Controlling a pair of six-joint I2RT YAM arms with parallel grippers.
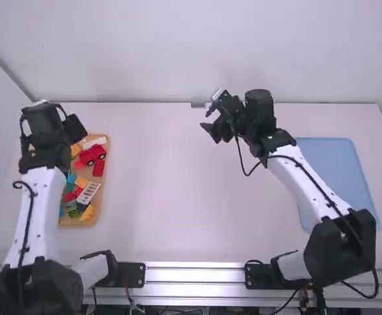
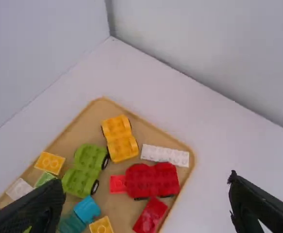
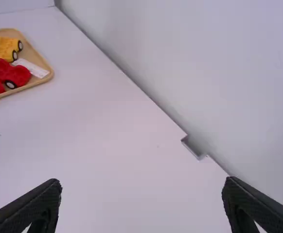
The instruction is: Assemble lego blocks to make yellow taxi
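In the high view, my left gripper (image 1: 75,128) is over the far end of the wooden tray (image 1: 106,172). My right gripper (image 1: 206,120) is far back, right of the table's middle, above bare table. The left wrist view has my left gripper (image 2: 147,187) open with nothing held. Below it lie a yellow car base (image 2: 119,138) with wheels, a yellow block (image 2: 49,162) and another yellow block (image 2: 101,225). A white brick (image 2: 165,155) is near the tray's corner. In the right wrist view my right gripper (image 3: 142,187) stands open, nothing between its fingers.
The tray also holds a red car base (image 2: 152,180), a green car base (image 2: 86,170), a red block (image 2: 150,215) and a blue-green block (image 2: 87,209). A blue mat (image 1: 332,172) lies at the right, partly under the right arm. A wall rises behind the table.
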